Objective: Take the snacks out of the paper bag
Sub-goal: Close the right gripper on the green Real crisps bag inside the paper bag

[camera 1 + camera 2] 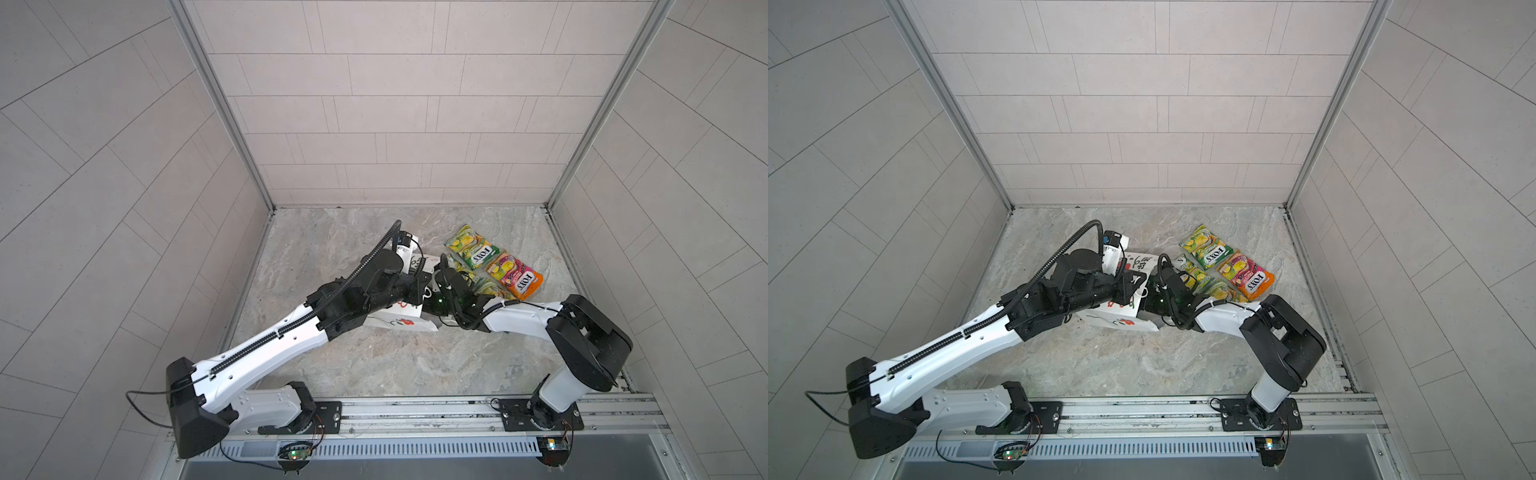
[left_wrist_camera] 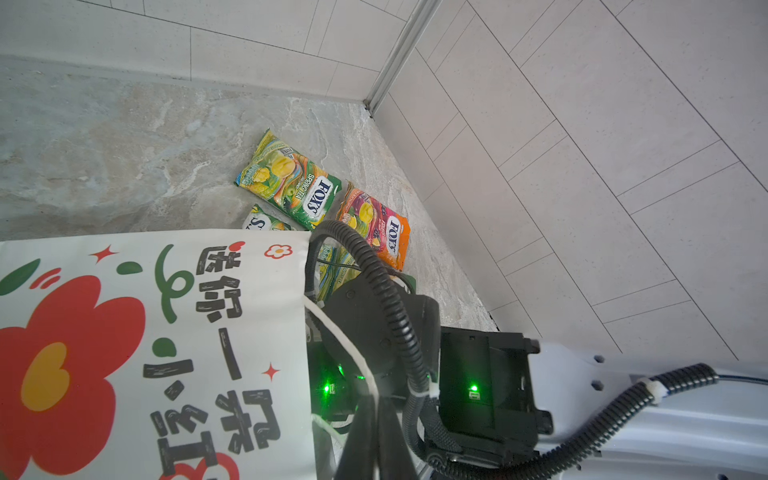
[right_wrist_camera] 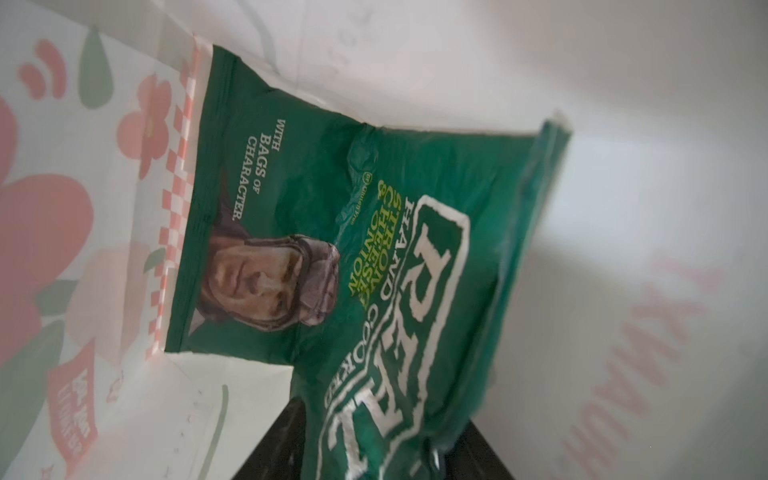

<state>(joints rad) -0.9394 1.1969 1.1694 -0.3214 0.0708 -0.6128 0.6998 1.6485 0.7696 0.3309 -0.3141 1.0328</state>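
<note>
The right pincer (image 3: 378,451) reaches inside the lying paper bag (image 2: 124,332), pinching the near end of the green crisp bag (image 3: 332,208) stretched ahead of it. The left pincer (image 2: 374,440), pressed together on the cord handle (image 2: 340,337), steadies the mouth, and a slow, straight pull back should clear the paper. The right tips are cut off from view, and that arm partly hides the FOX'S packets (image 1: 471,247) lying outside behind it.

the paper bag (image 2: 282,324) is matt white paper, the sweet packets (image 2: 291,183) shiny plastic film, the crisp bag (image 3: 316,199) crinkled glossy dark-green film, and the tabletop (image 1: 374,365) smooth, marbled, stone-like.
</note>
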